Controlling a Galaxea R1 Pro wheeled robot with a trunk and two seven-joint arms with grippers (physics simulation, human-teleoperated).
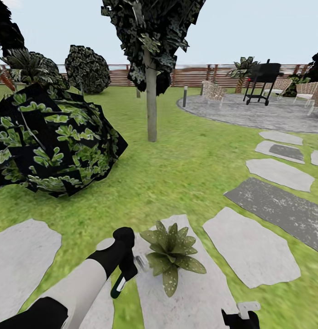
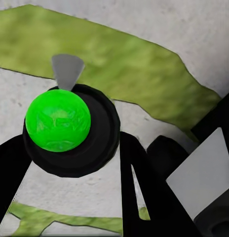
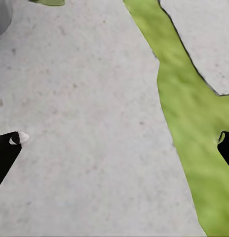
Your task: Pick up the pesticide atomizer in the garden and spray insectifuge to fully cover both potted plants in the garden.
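Head view: the small potted plant [image 1: 172, 256], a rosette of pointed, pale-speckled green leaves, sits on a pale grey stepping slab [image 1: 195, 292] set in the green lawn [image 1: 177, 173]. The left gripper [image 1: 128, 269], at the end of a white-and-black arm, hangs just beside the rosette on its left, with a small grey nozzle-like tip [image 1: 141, 262] pointing toward the leaves. The left arm is plainly the nearer one; the right gripper [image 1: 241, 317] stands on the plant's other side, farther off. Beyond the plant, the lawn lies open as far as a slim grey tree trunk [image 1: 151, 105].

Left wrist view: the dark fingers are clenched around a black round-bodied atomizer with a bright green cap [image 2: 58, 126], its grey nozzle cone [image 2: 67, 70] aimed over slab and grass.

Right wrist view: two black fingertips [image 3: 13, 140] stand wide apart, grasping nothing, above bare slab beside a grass strip.
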